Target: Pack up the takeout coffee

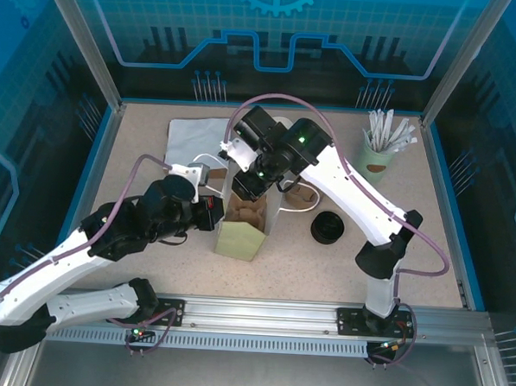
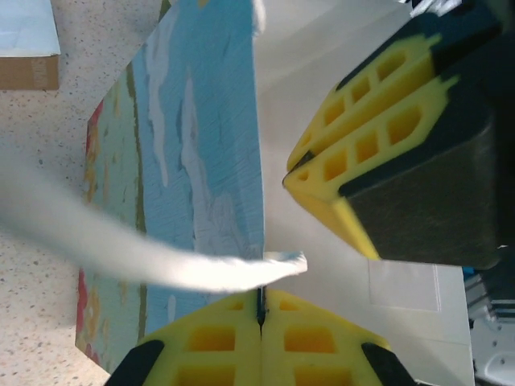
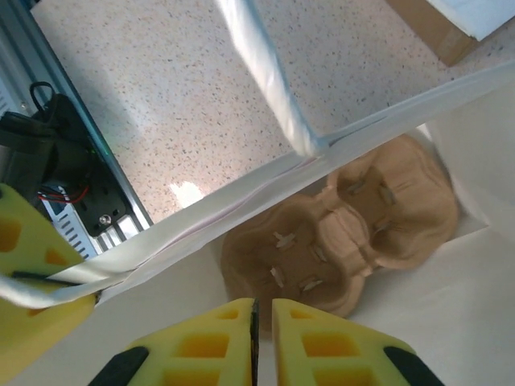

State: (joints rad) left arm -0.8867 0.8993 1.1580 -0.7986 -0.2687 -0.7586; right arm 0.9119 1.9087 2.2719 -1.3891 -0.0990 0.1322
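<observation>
The takeout coffee [image 1: 327, 227] stands on the table right of the bag, its round black lid facing up. A paper bag [image 1: 241, 231] stands open mid-table with a brown pulp tray [image 1: 246, 214] inside. My left gripper [image 1: 212, 212] is at the bag's left rim. In the left wrist view it [image 2: 261, 289] is shut on the bag's rim, beside the printed blue wall [image 2: 201, 161]. My right gripper [image 1: 257, 180] hangs over the bag's mouth. In the right wrist view it [image 3: 263, 304] is shut with nothing between its fingers, above the tray [image 3: 338, 233].
A pale green cup of white wrapped straws [image 1: 377, 156] stands at the back right. A grey folded sheet [image 1: 196, 138] lies at the back left. A small brown object [image 1: 303, 195] sits just right of the bag. The metal rail [image 1: 260, 314] runs along the near edge.
</observation>
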